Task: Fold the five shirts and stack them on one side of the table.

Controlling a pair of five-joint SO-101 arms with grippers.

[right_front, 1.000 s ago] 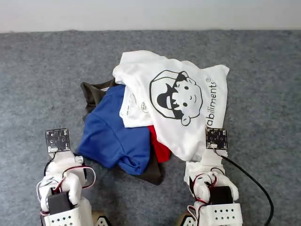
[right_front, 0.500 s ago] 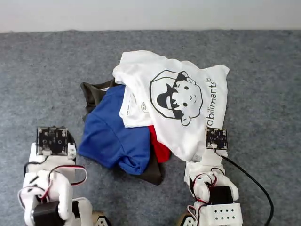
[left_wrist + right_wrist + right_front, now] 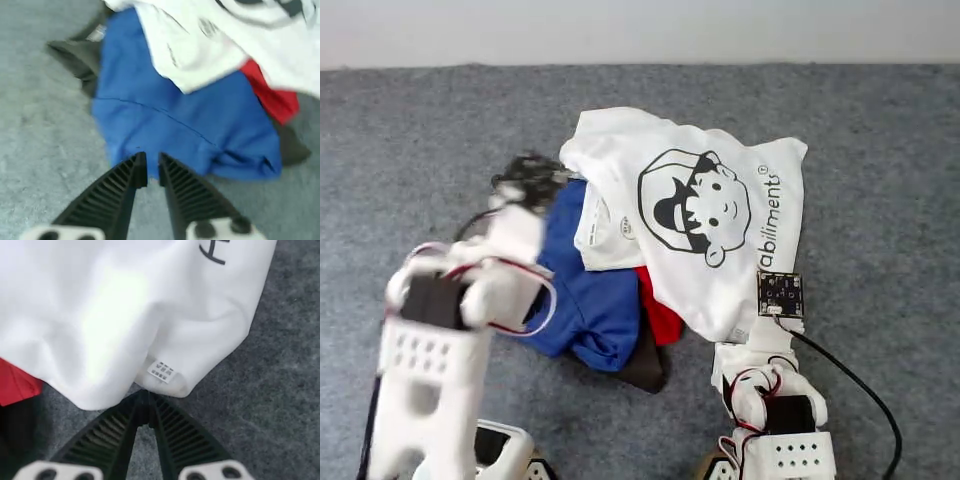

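While white shirt (image 3: 620, 150) overlies blue shirt (image 3: 588, 300), cable (image 3: 865, 392)

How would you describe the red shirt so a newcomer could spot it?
Find the shirt pile on the grey table. Near its arm-side edge, the red shirt peeks between the blue shirt and the white printed shirt, the only red there.

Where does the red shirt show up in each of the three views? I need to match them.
High view: the red shirt peeks out between the blue shirt and the white printed shirt.
Left wrist view: red patch under the white hem, next to the blue shirt.
Right wrist view: red corner under the white hem.
Shared landmark: the white printed shirt, overlapping the red one in every view.
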